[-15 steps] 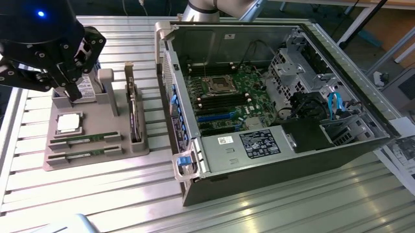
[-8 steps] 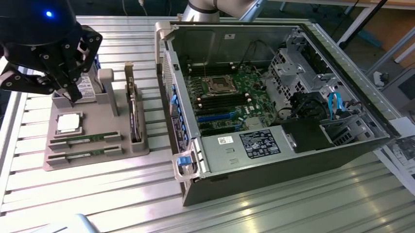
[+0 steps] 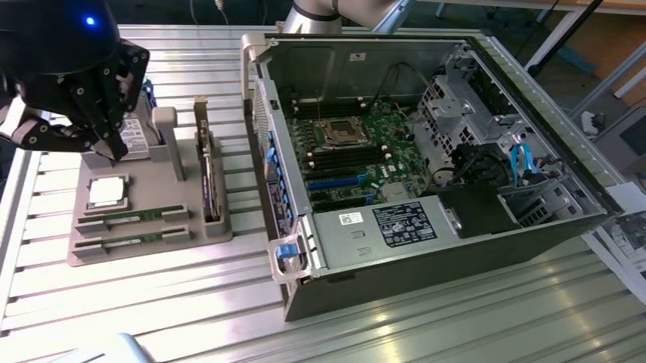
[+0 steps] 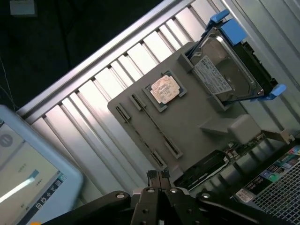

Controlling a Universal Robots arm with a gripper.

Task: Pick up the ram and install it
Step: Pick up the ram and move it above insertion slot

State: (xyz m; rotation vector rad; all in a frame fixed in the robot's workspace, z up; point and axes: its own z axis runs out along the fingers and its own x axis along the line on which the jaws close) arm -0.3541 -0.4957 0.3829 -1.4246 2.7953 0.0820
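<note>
A: Exterior view. Where's the ram?
B: The ram [image 3: 131, 215] stands on edge in a cradle at 6 o'clock of the grey holder [image 3: 151, 189]. A second stick [image 3: 129, 242] sits just beside it, nearer the holder's rim. They look alike, so I can't tell which is the target. Both are long, thin and green, with small dark chips.
A: End effector?
B: The end effector [image 3: 109, 150] hangs at the holder's 11 o'clock over the hard drive [image 3: 133, 136], well apart from both sticks.
A: Risks?
B: The sticks are close, so a sloppy approach could knock the neighbour or the processor [image 3: 106, 192] at 12 o'clock of the ram. The card [image 3: 207, 181] stands upright at 3 o'clock and could get clipped. The computer case [image 3: 364, 242] has a tall wall, and the slots on the motherboard [image 3: 353, 151] are narrow, so a tilted stick probably won't seat.
A: Wrist view.
B: The end effector [image 4: 158, 176] has its fingers pressed together with nothing held. The ram [image 4: 154, 123] and the second stick [image 4: 140, 136] show as thin dark lines, edge-on, with the processor [image 4: 164, 89] just beside the ram.
A: Risk there?
B: The edge is thin, so an off-centre pinch likely slips or twists it. Closed fingers coming down would hit the board instead of straddling it.
</note>
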